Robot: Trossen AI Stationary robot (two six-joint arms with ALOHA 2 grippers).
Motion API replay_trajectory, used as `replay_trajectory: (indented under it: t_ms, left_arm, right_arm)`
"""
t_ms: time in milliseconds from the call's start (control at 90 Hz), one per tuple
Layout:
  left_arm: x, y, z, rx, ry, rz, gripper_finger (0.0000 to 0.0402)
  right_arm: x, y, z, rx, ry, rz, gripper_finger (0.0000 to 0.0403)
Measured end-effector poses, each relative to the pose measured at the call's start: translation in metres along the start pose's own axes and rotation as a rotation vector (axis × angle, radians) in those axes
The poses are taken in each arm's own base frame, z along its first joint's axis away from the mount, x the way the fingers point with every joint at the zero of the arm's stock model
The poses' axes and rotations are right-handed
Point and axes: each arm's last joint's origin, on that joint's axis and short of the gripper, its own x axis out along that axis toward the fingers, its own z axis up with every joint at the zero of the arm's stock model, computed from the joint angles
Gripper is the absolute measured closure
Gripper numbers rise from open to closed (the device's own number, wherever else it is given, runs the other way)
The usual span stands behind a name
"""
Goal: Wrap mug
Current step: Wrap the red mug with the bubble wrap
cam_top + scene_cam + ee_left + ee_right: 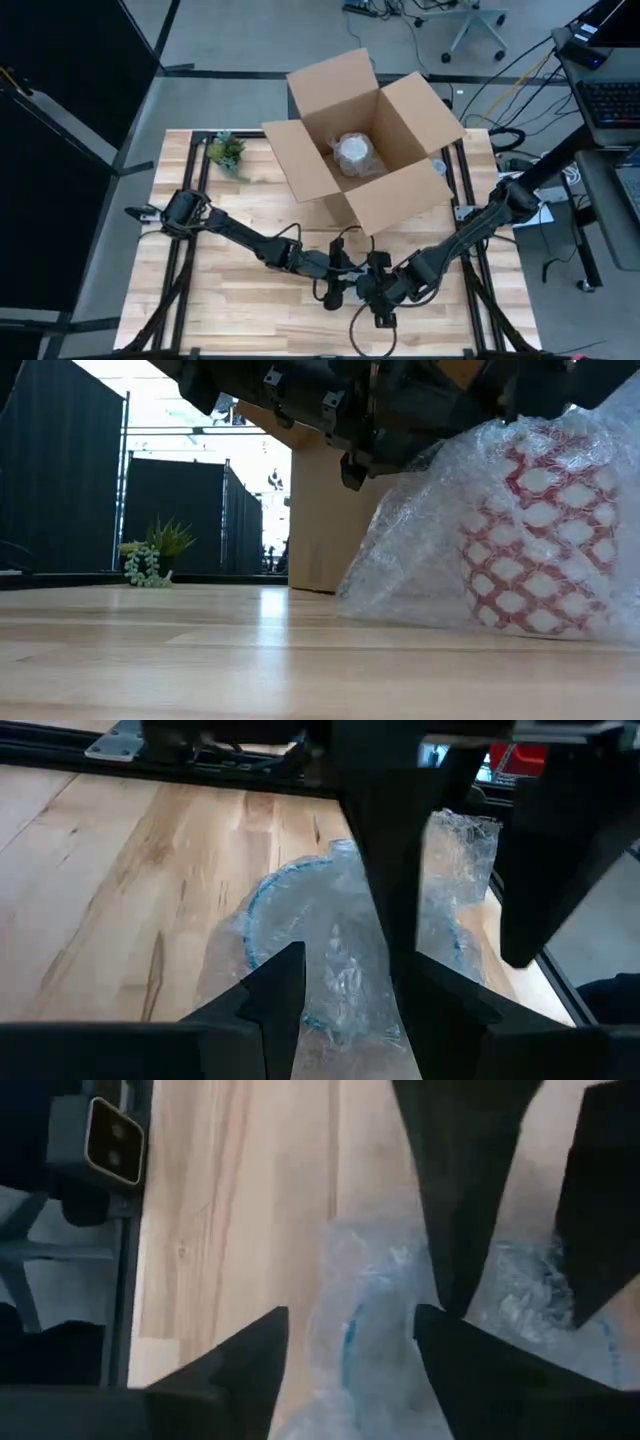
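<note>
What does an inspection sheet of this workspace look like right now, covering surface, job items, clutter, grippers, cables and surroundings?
Surface: light wooden slat table on a black frame.
Job's things: red-and-white patterned mug inside clear bubble wrap, resting on the table; open brown cardboard box already holding a bubble-wrapped bundle.
Clutter: small green potted plant near the table's far left corner.
Grippers: left gripper and right gripper meet low over the wrap at the near edge; both open.
Cables: black cable looping near the grippers; more on the floor.
Surroundings: black curtain panels, office chair base, desk with keyboard.
</note>
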Motion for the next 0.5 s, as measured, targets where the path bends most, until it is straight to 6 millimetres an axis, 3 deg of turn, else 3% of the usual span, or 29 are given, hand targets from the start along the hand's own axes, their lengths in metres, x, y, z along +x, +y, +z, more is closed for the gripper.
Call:
replay_trajectory:
  t_ms: [167,344,500]
  left_arm:
    - [0.000,0.000,0.000,0.000,-0.001,-0.002,0.0260]
    - [0.000,0.000,0.000,0.000,0.000,-0.003,0.0260]
    - [0.000,0.000,0.000,0.001,0.000,-0.004,0.0260]
  right_arm:
    - [-0.009,-0.009,0.007,0.063,0.045,0.104,0.0141]
    - [-0.015,-0.017,0.009,0.076,0.048,0.098,0.0131]
    - [-0.004,-0.018,0.010,0.113,0.035,0.044,0.0134]
